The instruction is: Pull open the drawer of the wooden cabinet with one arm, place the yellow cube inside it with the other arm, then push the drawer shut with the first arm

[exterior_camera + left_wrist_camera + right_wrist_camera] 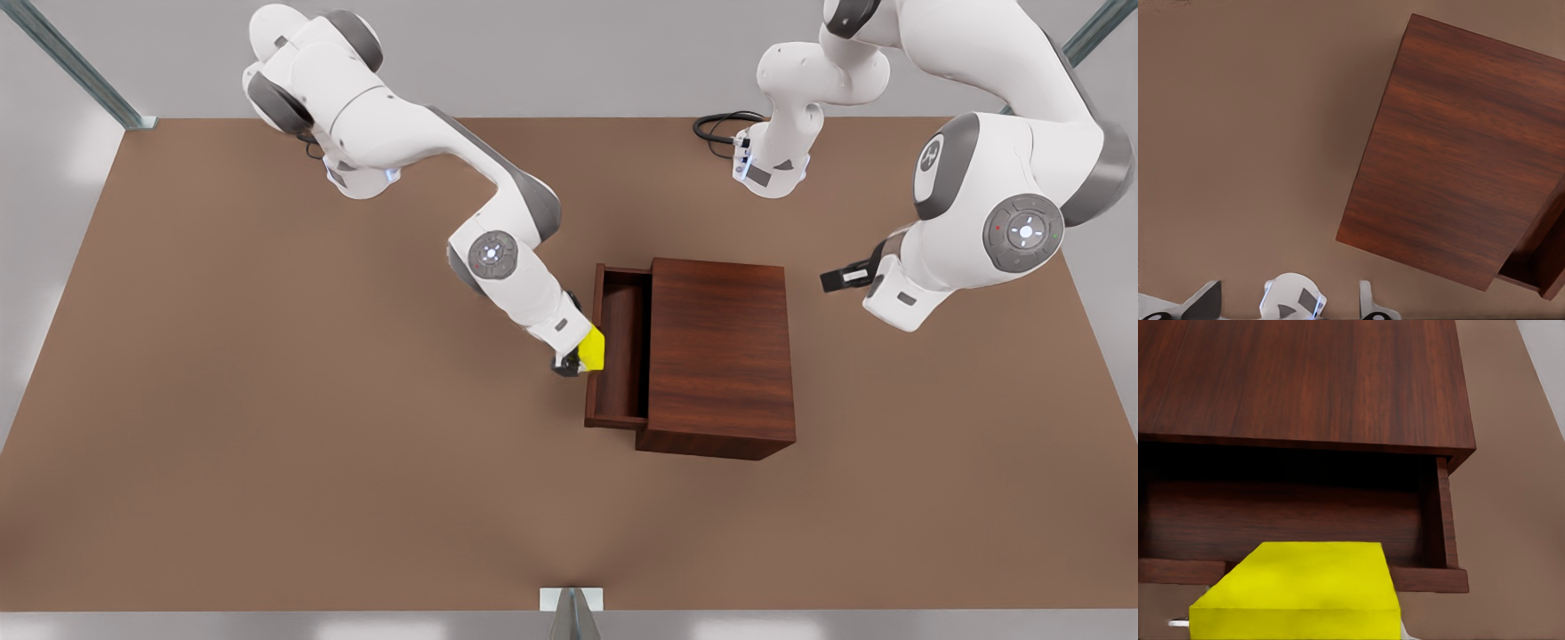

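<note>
We see a broad brown counter (267, 444) with the wooden cabinet (720, 356) standing near its middle. The drawer (620, 351) is pulled out toward the front view's left, its dark interior open to view and showing nothing inside.

The right arm (498, 240) reaches down from the front view's upper left. Its right hand (576, 358) grips the yellow cube (593, 348), held just at the drawer's front panel and not yet inside; in the right wrist view the cube (1305, 593) sits before the front panel, with the drawer cavity (1285, 513) beyond.

The left arm (996, 213) waits off the cabinet's far side, at the front view's right; the left hand's fingers are open.
</note>
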Robot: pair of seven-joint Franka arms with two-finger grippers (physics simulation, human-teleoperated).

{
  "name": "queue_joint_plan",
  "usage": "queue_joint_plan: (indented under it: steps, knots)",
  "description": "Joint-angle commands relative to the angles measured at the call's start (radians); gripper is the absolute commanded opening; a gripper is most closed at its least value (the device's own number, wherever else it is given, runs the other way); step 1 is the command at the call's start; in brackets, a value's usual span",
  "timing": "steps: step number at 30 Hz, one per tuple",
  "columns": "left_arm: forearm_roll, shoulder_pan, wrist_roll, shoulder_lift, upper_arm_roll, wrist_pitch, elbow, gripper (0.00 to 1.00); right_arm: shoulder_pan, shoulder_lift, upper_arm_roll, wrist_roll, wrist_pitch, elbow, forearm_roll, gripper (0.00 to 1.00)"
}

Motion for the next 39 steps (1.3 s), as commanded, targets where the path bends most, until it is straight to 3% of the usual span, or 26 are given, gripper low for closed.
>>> queue_joint_plan:
  steps: [1, 17, 18, 19, 24, 25, 26, 29, 31, 33, 34, 35, 39]
  knots:
    - [0.001, -0.001, 0.249, -0.001, -0.001, -0.011, 0.0, 1.0, 0.02, 0.013, 0.001, 0.054, 0.003, 0.022, 0.001, 0.49]
    - [0.006, -0.006, 0.246, -0.001, -0.003, -0.011, 0.005, 1.0, 0.096, 0.082, -0.001, 0.113, 0.025, 0.018, 0.029, 0.49]
    - [0.007, -0.007, 0.244, -0.001, -0.003, -0.013, 0.005, 1.0, 0.103, 0.085, -0.001, 0.114, 0.025, 0.018, 0.035, 0.55]
    - [0.007, -0.007, 0.243, -0.001, -0.003, -0.011, 0.005, 1.0, 0.106, 0.085, -0.001, 0.137, 0.026, 0.018, 0.034, 1.0]
    - [0.004, -0.01, 0.238, -0.001, -0.004, -0.011, 0.01, 1.0, 0.109, 0.079, -0.001, 0.147, 0.023, 0.019, 0.037, 1.0]
    - [0.001, -0.03, 0.221, 0.0, -0.012, -0.011, 0.01, 0.74, 0.093, 0.047, -0.002, 0.154, -0.006, 0.016, 0.034, 1.0]
    - [-0.023, -0.046, 0.099, 0.002, -0.026, -0.011, 0.011, 0.25, 0.042, -0.002, -0.002, 0.156, -0.102, 0.011, 0.034, 1.0]
    - [-0.169, -0.072, -0.36, 0.071, -0.062, 0.059, 0.039, 0.21, -0.148, -0.16, -0.068, 0.297, -0.596, 0.011, -0.02, 1.0]
    - [-0.168, -0.163, -0.706, 0.146, -0.104, 0.13, 0.068, 0.21, -0.151, -0.171, -0.208, 0.486, -0.794, 0.014, -0.072, 1.0]
    - [-0.142, -0.381, -1.246, 0.241, -0.101, 0.34, 0.089, 0.21, -0.153, -0.17, -0.461, 0.732, -0.954, 0.05, -0.074, 1.0]
    - [-0.082, -0.489, -1.54, 0.302, -0.099, 0.441, 0.132, 0.21, -0.148, -0.171, -0.539, 0.804, -0.962, 0.074, -0.123, 1.0]
    - [-0.066, -0.54, -1.751, 0.356, -0.102, 0.525, 0.175, 0.21, -0.153, -0.173, -0.533, 0.844, -1.017, 0.134, -0.173, 1.0]
    - [0.039, -0.684, -2.27, 0.476, -0.095, 0.812, 0.18, 0.21, -0.294, -0.38, -0.415, 0.835, -1.047, 0.107, -0.178, 1.0]
